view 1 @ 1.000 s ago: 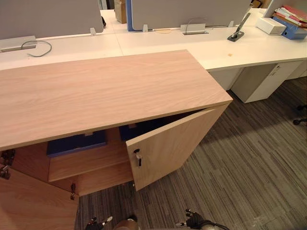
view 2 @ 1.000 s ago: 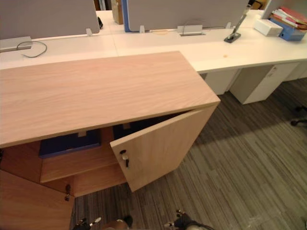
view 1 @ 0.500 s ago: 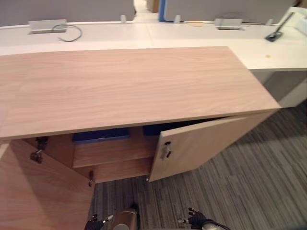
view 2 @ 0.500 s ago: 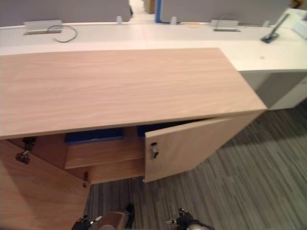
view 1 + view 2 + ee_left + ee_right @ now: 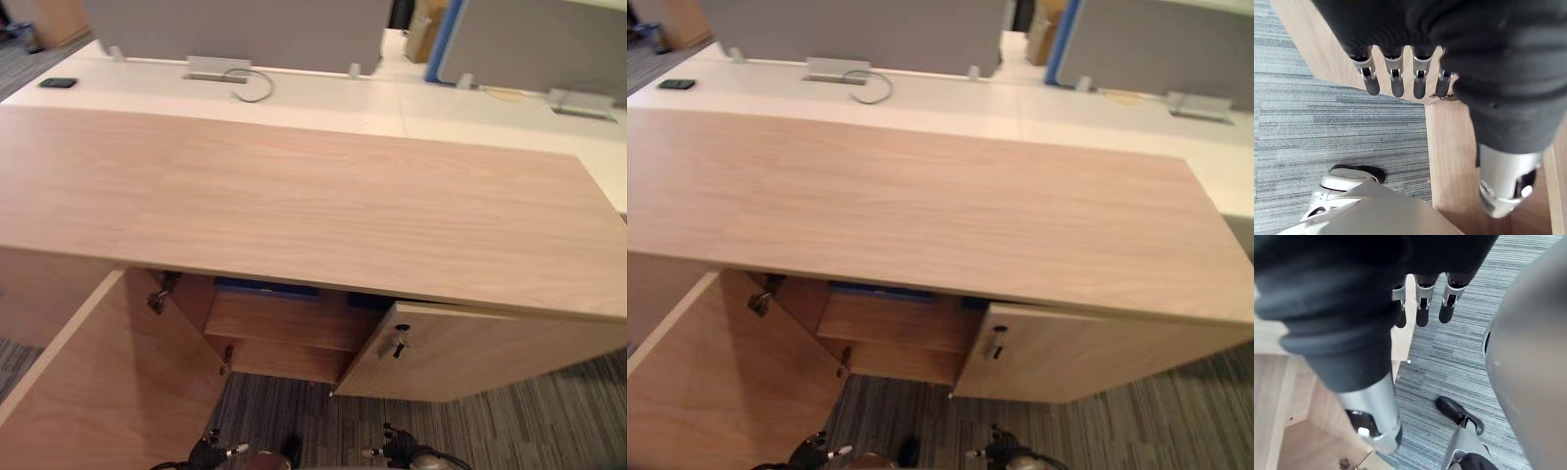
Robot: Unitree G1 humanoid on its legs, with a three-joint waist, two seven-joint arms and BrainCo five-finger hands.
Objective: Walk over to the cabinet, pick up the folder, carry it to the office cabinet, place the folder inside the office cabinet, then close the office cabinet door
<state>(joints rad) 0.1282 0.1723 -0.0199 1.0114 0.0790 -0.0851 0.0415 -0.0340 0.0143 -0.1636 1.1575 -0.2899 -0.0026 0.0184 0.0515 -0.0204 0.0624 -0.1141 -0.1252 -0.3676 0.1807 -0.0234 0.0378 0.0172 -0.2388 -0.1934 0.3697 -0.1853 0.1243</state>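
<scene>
The wooden office cabinet (image 5: 294, 206) stands right in front of me. Its left door (image 5: 108, 382) is swung wide open. The right door (image 5: 470, 352), with a key in its lock (image 5: 400, 340), stands slightly ajar. A blue folder (image 5: 265, 287) lies on the upper shelf inside, mostly hidden under the cabinet top. My left hand (image 5: 1396, 78) hangs low by the left door with straight fingers and holds nothing. My right hand (image 5: 1422, 308) hangs over the carpet near the right door's edge, fingers straight, also empty.
White desks (image 5: 323, 98) with grey partition screens (image 5: 245, 29) run behind the cabinet, with cable boxes on them. A small black device (image 5: 57, 83) lies at the far left. Striped grey carpet (image 5: 509, 431) covers the floor in front.
The whole picture has shifted: the camera has swung left along the cabinet, so the open left door now shows. The right door appears at a narrower angle. Both hands still hang low.
</scene>
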